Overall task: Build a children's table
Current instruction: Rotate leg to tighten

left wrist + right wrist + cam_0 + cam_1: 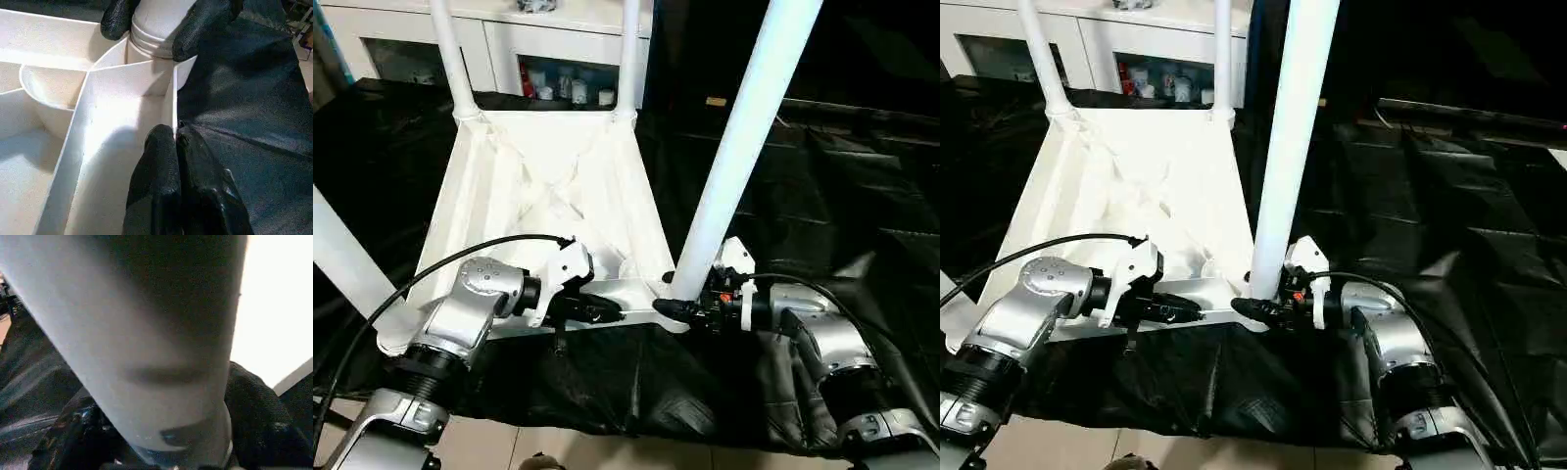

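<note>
Tabletop (548, 186): white plastic, square, lying underside up on a black sheet (822, 215) that covers the table; crossing ribs exposed.

Legs: two far legs (453, 59) and (627, 54) upright in the far corner sockets; near-right leg (734, 147) standing in its socket, leaning slightly; a fourth leg (342, 259) at the near-left corner (its socket is hidden behind the left forearm).

Left pincer (177, 132): fingers pressed together, pinching the thin near rim wall of the tabletop, just beside the near-right socket.

Right pincer (677, 305): fingers spread around the foot of the near-right leg, one on each side.

White cabinet (538, 39) beyond, glass-fronted, with small containers inside.
</note>
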